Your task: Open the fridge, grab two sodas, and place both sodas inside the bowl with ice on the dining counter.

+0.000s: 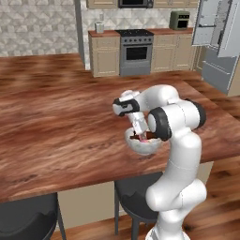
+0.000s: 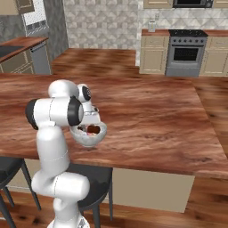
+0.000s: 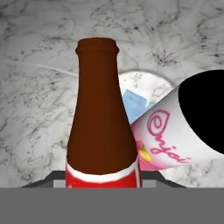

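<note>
Soda bottle (image 3: 101, 131) nearest hand camera, brown neck, red label, between jaws, which clasp it, inside bowl (image 2: 99, 133). Second, pink-labelled drink (image 3: 168, 135) lies just beside it in bowl. Bowl sits on worktop (image 1: 56, 122) near its stool-side edge. Fridge (image 1: 220, 33) well beyond bowl, door open.

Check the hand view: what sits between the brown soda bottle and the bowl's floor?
In the hand view, a pink-labelled can lies beside the soda bottle, over ice on the bowl floor.
</note>
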